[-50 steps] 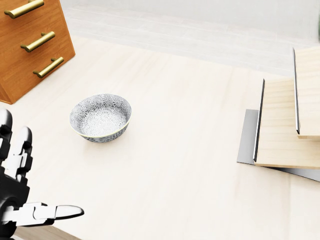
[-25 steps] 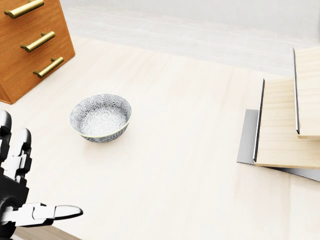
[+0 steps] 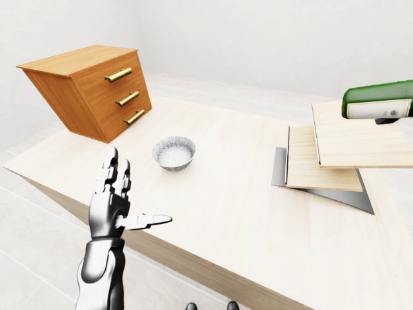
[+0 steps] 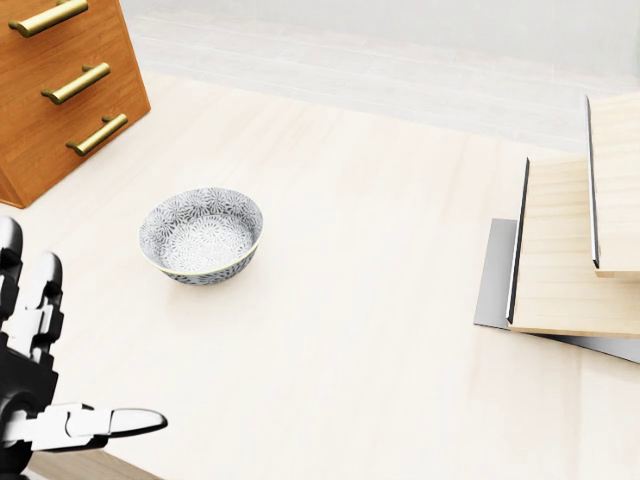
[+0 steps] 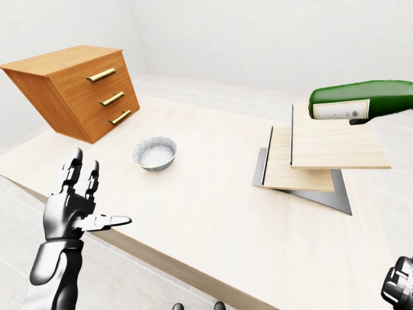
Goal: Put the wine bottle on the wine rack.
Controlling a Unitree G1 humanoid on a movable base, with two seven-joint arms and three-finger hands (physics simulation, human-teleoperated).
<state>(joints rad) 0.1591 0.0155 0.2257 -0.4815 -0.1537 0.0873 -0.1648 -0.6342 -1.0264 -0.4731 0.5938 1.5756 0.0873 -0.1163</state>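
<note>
The green wine bottle (image 5: 364, 100) with a pale label is held on its side over the top board of the wine rack (image 5: 329, 148), at the right of the right-eye view. A small dark piece shows just under it. The rack is stepped light wooden boards on a grey base (image 3: 322, 192). My left hand (image 3: 139, 194) is open, fingers up and thumb out, by the table's near edge at lower left, far from the bottle. Only a bit of my right arm (image 5: 400, 287) shows in the bottom right corner, well below the bottle; the hand, mostly out of view, holds the bottle up.
A patterned grey bowl (image 4: 201, 235) stands on the pale wooden table (image 4: 350, 330) left of the middle. A tilted orange-brown drawer chest (image 3: 90, 90) with brass handles sits at the table's upper left. The near table edge (image 3: 193, 258) runs diagonally past my left hand.
</note>
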